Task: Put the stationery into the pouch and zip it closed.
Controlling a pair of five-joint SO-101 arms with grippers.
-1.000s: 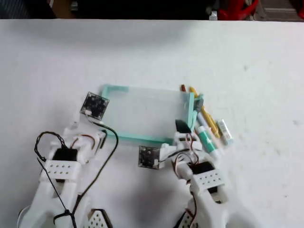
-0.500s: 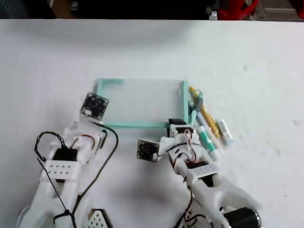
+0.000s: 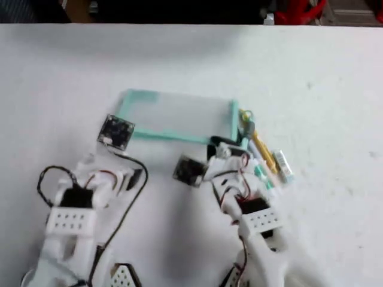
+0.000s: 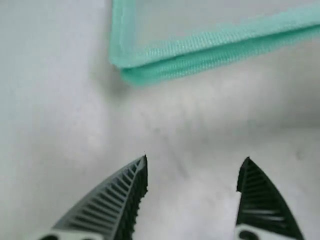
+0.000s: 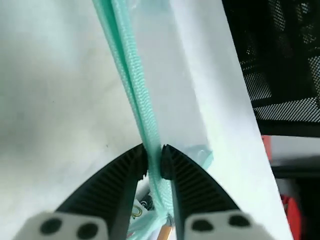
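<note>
Pinching the teal zipper edge of the pouch (image 5: 131,75) between tips drawn almost together, the right end effector (image 5: 154,154) grips the fabric close to one corner. From there the clear pouch stretches flat across the table (image 3: 323,78), away ahead of those tips. The stationery (image 3: 264,154), a loose bunch of pens and markers, lies outside the pouch, just beside this end effector on the side away from the other arm. The left end effector (image 4: 195,167) is spread wide and holds nothing. It hangs over bare table, with another teal corner of the pouch ahead of its tips and apart from them.
</note>
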